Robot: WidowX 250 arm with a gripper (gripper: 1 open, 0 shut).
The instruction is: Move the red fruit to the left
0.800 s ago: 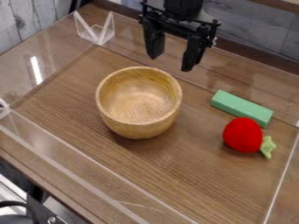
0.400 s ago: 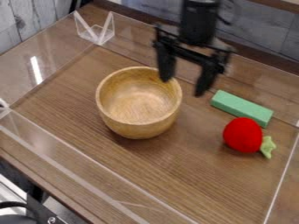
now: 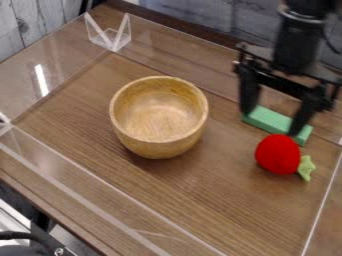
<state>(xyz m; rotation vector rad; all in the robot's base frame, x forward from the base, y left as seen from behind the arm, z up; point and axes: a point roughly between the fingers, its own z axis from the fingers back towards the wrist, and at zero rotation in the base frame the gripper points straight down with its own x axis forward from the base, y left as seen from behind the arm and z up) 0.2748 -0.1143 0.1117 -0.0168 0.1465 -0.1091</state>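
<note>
1. Right now your red fruit (image 3: 278,153) lies on the desk (image 3: 187,200) at the right side of the view, its green leafy tuft pointing toward the right edge. It is untouched and sits in the same spot as in the earlier pictures, so no part of the move to the left is done yet.

2. What has changed is the gripper (image 3: 283,105): a moment ago it hung at the back of the desk behind the wooden bowl (image 3: 159,117), then came past the bowl's right rim, and now it stands above the green block (image 3: 277,122), just behind the fruit. You can read that as the approach leg nearly finished.

3. Its jaws stand wide apart with nothing between them. They straddle the green block as seen from this camera, not the fruit; whether they touch the block you cannot tell from this one view.

4. The arm comes in from the top of the picture with the gripper pointing straight down, its dark body upright over the two fingers.

5. To my eye, you need one more short shift toward the camera before lowering, or the jaws may close on the block instead.

6. The bowl sits to the left of the fruit, well apart, so plan your path to clear it.
</note>
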